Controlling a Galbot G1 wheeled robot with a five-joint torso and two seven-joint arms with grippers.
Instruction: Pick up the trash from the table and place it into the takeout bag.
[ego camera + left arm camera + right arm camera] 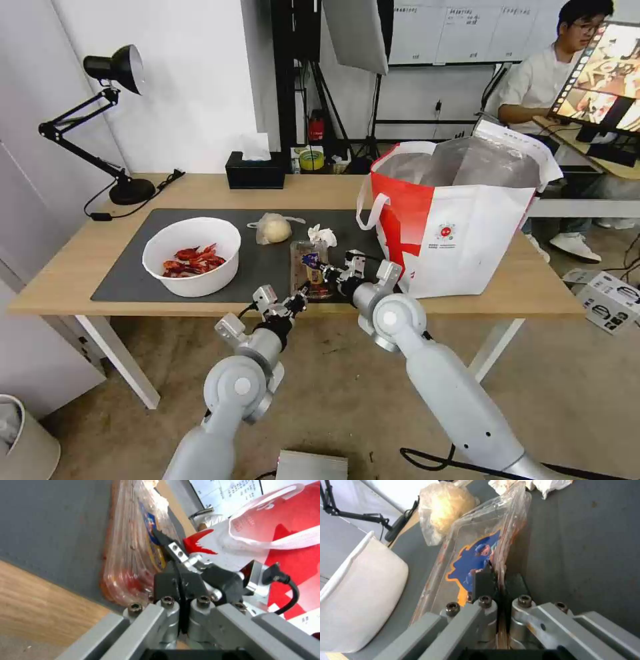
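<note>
The right pincer [325, 270] is closed on one edge of the clear clamshell tray [311, 267], which lies on the dark mat [127, 273] of the surface. The left pincer [303, 297], fingers together, sits at the tray's near end. The thin plastic may slip or bend when lifted, spilling scraps before reaching the takeout bag [460, 233], just beside the right pincer.

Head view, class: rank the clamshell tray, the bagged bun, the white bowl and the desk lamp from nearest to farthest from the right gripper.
1. Clamshell tray, clamped in the right gripper.
2. Bagged bun, behind the tray, towards the robot's left.
3. White bowl, further left on the mat.
4. Desk lamp, at the table's far left corner.
</note>
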